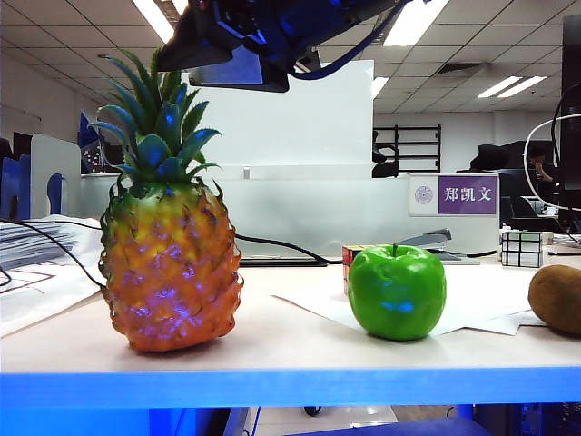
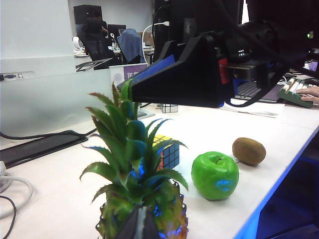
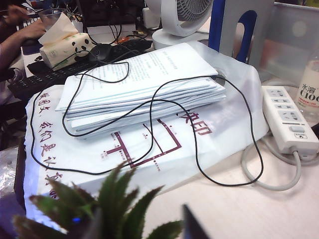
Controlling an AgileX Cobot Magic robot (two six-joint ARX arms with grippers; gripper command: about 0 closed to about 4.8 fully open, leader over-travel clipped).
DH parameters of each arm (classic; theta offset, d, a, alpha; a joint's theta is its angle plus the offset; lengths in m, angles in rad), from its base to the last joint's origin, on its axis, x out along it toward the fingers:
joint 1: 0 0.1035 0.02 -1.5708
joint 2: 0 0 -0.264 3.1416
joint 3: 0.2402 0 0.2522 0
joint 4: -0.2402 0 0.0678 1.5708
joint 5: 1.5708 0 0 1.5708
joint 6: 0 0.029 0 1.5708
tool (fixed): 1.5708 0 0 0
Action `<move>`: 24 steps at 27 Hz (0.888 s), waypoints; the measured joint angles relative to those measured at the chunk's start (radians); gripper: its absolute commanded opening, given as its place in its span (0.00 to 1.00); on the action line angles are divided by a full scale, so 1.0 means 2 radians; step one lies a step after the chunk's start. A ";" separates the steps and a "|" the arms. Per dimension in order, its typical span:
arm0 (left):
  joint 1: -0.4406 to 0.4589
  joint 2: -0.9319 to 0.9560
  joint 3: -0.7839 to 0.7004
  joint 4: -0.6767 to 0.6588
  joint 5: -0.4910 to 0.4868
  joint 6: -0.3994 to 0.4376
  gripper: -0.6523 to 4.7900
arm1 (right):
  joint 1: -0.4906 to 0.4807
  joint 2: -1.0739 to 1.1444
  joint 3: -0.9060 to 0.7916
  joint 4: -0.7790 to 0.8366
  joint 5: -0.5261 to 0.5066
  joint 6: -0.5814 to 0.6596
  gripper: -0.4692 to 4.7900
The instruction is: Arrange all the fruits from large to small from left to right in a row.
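In the exterior view the pineapple (image 1: 170, 259) stands upright at the left of the white table (image 1: 272, 350). The right gripper (image 3: 143, 221) hangs at its 12 o'clock, just over the crown, fingers (image 3: 192, 225) apart with leaves between them. The green apple (image 1: 398, 292) sits at the pineapple's 3 o'clock, well apart, and the kiwi (image 1: 556, 298) lies at the apple's 3 o'clock, cut by the frame edge. The left gripper (image 2: 142, 226) shows only as a grey tip near the pineapple; its fingers are shut.
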 measured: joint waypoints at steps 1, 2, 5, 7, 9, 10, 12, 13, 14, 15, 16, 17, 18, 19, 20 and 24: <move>0.000 0.000 0.000 0.000 0.000 0.000 0.11 | 0.000 0.000 0.000 0.003 0.000 0.000 0.57; 0.000 0.000 0.000 0.000 0.000 0.000 0.11 | 0.000 0.000 0.000 0.005 0.000 0.000 0.59; 0.000 0.000 0.000 0.000 0.000 0.000 0.11 | 0.000 -0.001 0.000 0.015 0.000 -0.001 0.63; 0.000 0.000 0.000 0.000 0.000 0.000 0.11 | 0.000 -0.003 0.000 0.028 0.000 -0.001 0.63; 0.000 0.000 0.000 -0.001 0.000 0.000 0.11 | 0.000 -0.005 0.000 0.039 0.000 -0.001 0.63; 0.000 0.000 0.000 -0.001 0.000 0.000 0.11 | 0.000 -0.006 0.000 0.043 0.001 -0.001 0.63; 0.000 0.000 0.000 -0.002 0.000 0.000 0.11 | 0.000 -0.007 0.001 0.047 0.005 -0.001 0.63; 0.000 0.000 0.000 -0.002 0.000 0.000 0.11 | 0.000 -0.009 0.001 0.047 0.008 -0.002 0.63; 0.000 0.000 0.000 -0.002 0.000 0.000 0.11 | 0.000 -0.010 0.001 0.048 0.010 -0.002 0.63; 0.000 0.000 0.000 -0.002 0.000 0.000 0.11 | 0.000 -0.012 0.001 0.049 0.013 -0.002 0.63; 0.000 0.000 0.000 -0.003 0.000 0.000 0.11 | 0.000 -0.013 0.001 0.051 0.014 -0.002 0.63; 0.000 0.000 0.000 -0.002 0.000 0.000 0.11 | 0.000 -0.015 0.001 0.053 0.016 -0.002 0.63; 0.000 0.000 0.000 -0.003 0.000 0.000 0.11 | 0.000 -0.017 0.001 0.056 0.016 -0.002 0.63; 0.000 0.000 0.000 -0.003 0.000 0.000 0.11 | 0.000 -0.020 0.001 0.060 0.017 -0.002 0.63; 0.000 0.000 0.000 -0.003 0.000 0.000 0.11 | 0.000 -0.022 0.001 0.062 0.017 -0.002 0.63; 0.000 0.000 0.000 -0.003 0.000 0.000 0.11 | 0.000 -0.042 0.000 0.062 0.017 -0.002 0.60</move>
